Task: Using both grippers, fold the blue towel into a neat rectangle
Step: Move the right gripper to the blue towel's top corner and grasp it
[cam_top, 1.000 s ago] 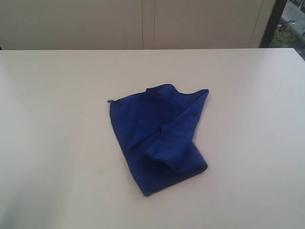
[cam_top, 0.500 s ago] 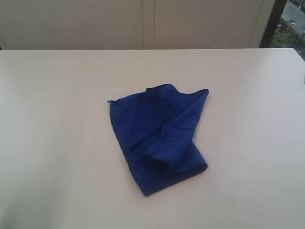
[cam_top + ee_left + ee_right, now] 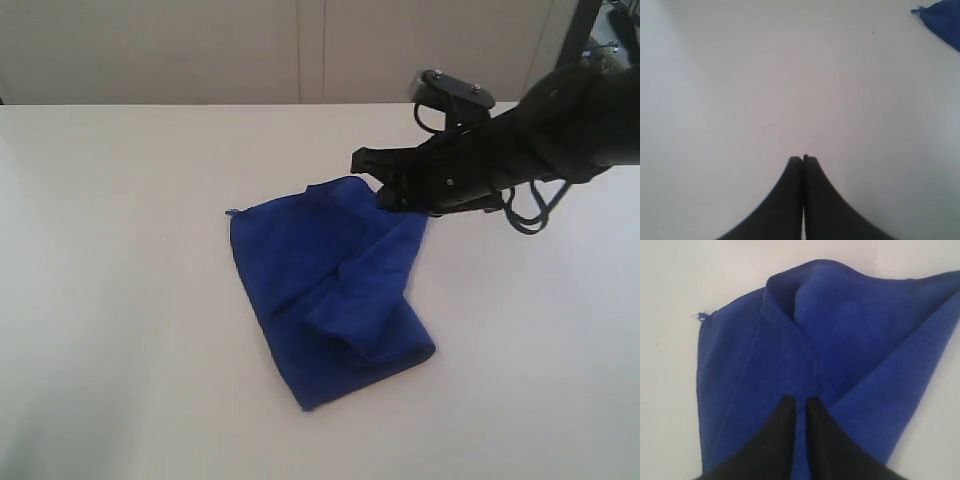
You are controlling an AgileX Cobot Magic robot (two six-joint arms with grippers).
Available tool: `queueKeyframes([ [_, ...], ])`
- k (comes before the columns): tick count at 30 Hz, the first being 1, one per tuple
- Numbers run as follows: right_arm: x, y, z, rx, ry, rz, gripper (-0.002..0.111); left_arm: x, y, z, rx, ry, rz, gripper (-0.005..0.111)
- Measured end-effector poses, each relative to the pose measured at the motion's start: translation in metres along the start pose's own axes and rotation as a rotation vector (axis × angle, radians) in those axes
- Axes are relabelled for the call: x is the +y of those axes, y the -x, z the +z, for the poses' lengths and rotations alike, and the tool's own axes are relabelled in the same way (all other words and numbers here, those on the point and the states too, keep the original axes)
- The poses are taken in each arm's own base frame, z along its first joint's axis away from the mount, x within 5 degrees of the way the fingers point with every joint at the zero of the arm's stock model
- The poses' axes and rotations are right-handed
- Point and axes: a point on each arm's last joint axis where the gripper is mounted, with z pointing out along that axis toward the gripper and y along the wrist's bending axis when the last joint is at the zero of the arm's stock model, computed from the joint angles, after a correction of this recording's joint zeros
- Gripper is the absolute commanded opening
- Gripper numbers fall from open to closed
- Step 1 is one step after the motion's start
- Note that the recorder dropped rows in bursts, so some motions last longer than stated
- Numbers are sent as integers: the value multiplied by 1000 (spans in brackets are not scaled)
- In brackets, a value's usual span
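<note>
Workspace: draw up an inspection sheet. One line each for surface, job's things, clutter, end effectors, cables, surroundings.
Surface: white table, plain.
Job's things: blue towel, rumpled, loosely doubled over itself, not a neat rectangle.
Clutter: nothing seen.
End effectors: right end effector at the towel's far edge, fingers a slit apart, grip unclear; left end effector shut, over bare table, away from the towel.
Cables: black cables loop off the right arm, not on the towel.
Surroundings: pale panelled wall behind the table; dark post far right.
</note>
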Motion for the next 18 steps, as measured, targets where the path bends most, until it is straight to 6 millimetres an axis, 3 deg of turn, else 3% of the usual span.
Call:
queueKeyframes([
  [4,-6,4,30,22,-17,20,41,0,0,0,0,0,0,0],
  [18,-7,-1,73,70,-23,42,37,0,0,0,0,0,0,0],
])
